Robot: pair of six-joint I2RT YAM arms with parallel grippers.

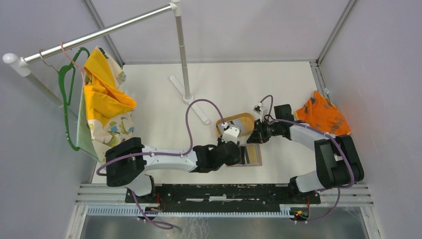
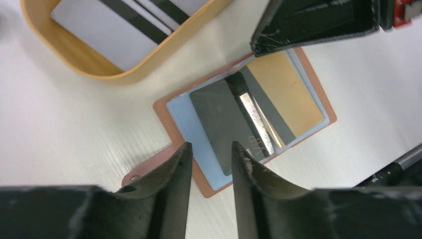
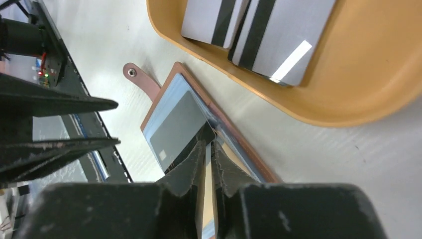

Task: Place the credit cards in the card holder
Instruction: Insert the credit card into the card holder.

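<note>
The reddish-brown card holder (image 1: 254, 156) lies open on the table, just in front of the tan tray (image 1: 245, 117). In the left wrist view the holder (image 2: 164, 108) has a dark grey card (image 2: 219, 114) on its blue lining and a gold card (image 2: 286, 94) beside it. My left gripper (image 2: 209, 145) hovers open over the holder's near edge. My right gripper (image 3: 209, 142) has its tips at the holder's fold, by the dark card's (image 3: 174, 124) corner. Its fingers are almost together, and I see nothing pinched between them. White striped cards (image 3: 278, 40) lie in the tray (image 3: 348, 99).
A clothes rail stands at the back, its post base (image 1: 189, 98) near the tray. Yellow patterned cloth (image 1: 107, 99) and a green hanger (image 1: 67, 84) hang at the left. An orange cloth (image 1: 323, 117) lies at the right wall. The holder's snap tab (image 3: 132, 73) points to the left.
</note>
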